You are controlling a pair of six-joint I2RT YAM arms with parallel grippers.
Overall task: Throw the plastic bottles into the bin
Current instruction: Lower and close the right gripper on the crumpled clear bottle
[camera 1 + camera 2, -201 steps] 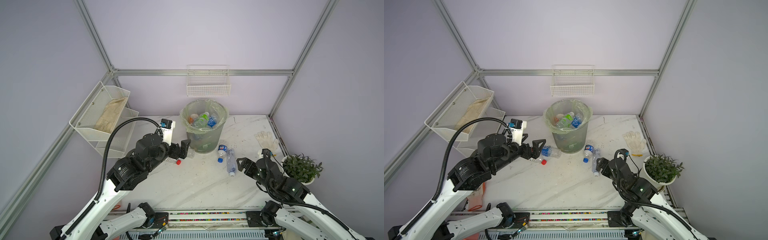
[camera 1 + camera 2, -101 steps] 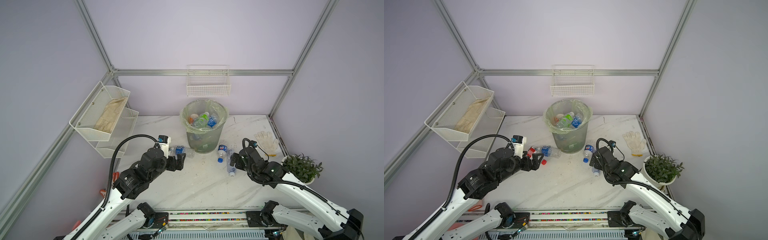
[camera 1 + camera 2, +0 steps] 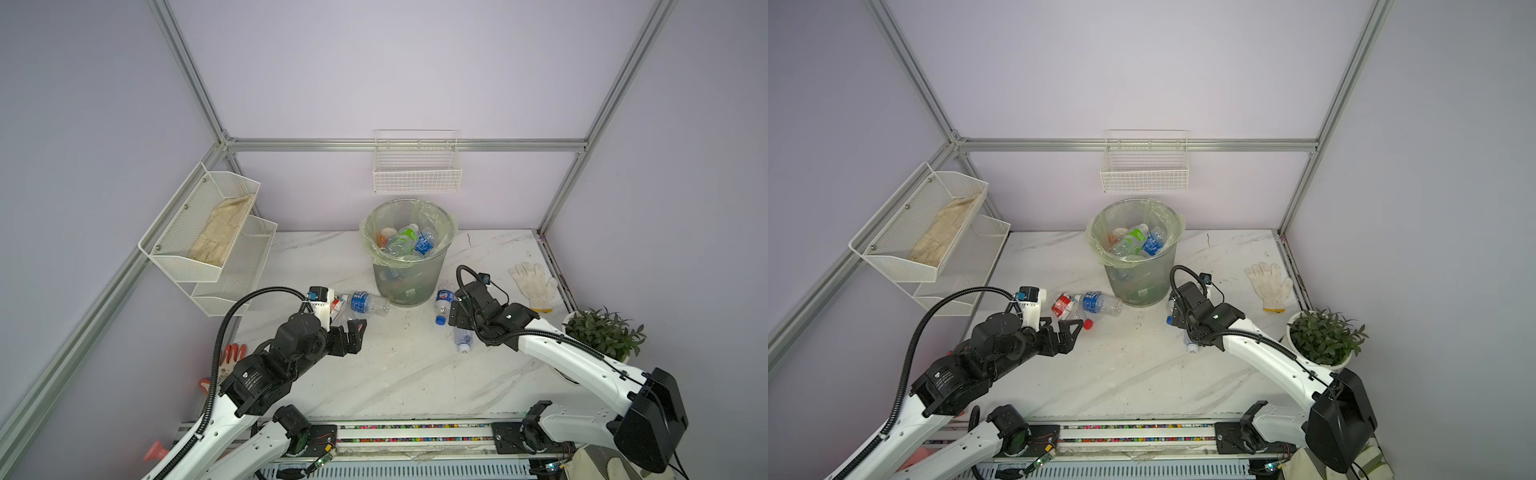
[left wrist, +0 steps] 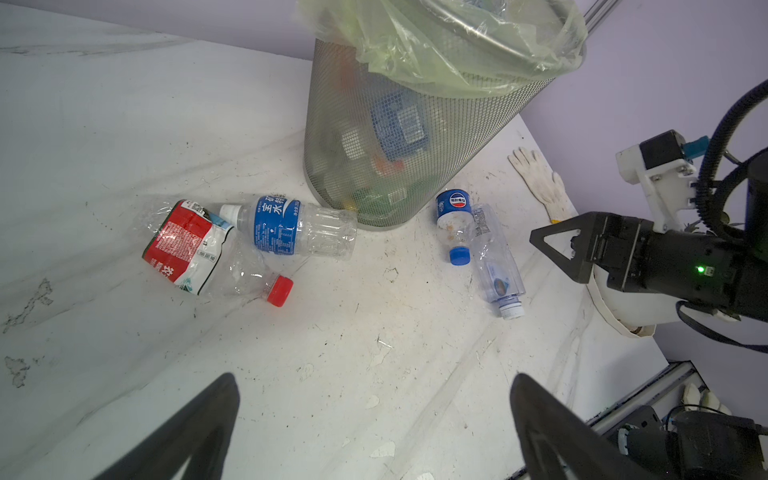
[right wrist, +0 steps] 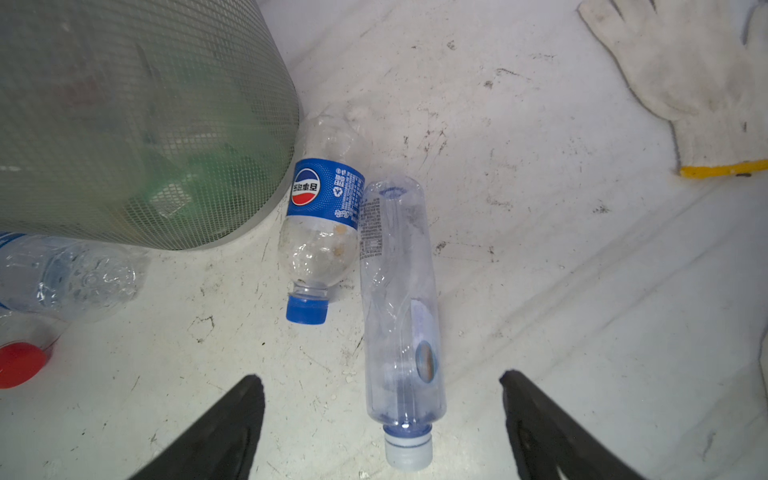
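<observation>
The bin [image 3: 409,266] [image 3: 1138,270] [image 4: 415,137] [image 5: 137,124], grey mesh with a pale green bag, stands at the table's back and holds several plastic bottles [image 3: 409,243]. Left of it lie a crushed red-label bottle [image 4: 187,245] [image 3: 1064,306] and a blue-label bottle [image 4: 291,226] [image 3: 365,302]. Right of it lie a Pepsi bottle [image 5: 320,232] [image 3: 444,300] and a long clear bottle [image 5: 399,299] [image 4: 496,257]. My left gripper [image 3: 358,328] [image 4: 374,382] is open and empty, just short of the red-label bottle. My right gripper [image 5: 380,382] [image 3: 455,316] is open, above the clear bottle.
A white glove [image 3: 532,282] lies at the back right, and a potted plant [image 3: 602,332] stands by the right edge. A wire basket [image 3: 415,166] hangs above the bin. Tiered wall baskets [image 3: 208,232] hold a glove at the left. An orange glove [image 3: 228,357] lies beside the left arm.
My left gripper has dropped from beside the bin but is still well above the table. My right gripper has moved back and left, over the clear bottle.
</observation>
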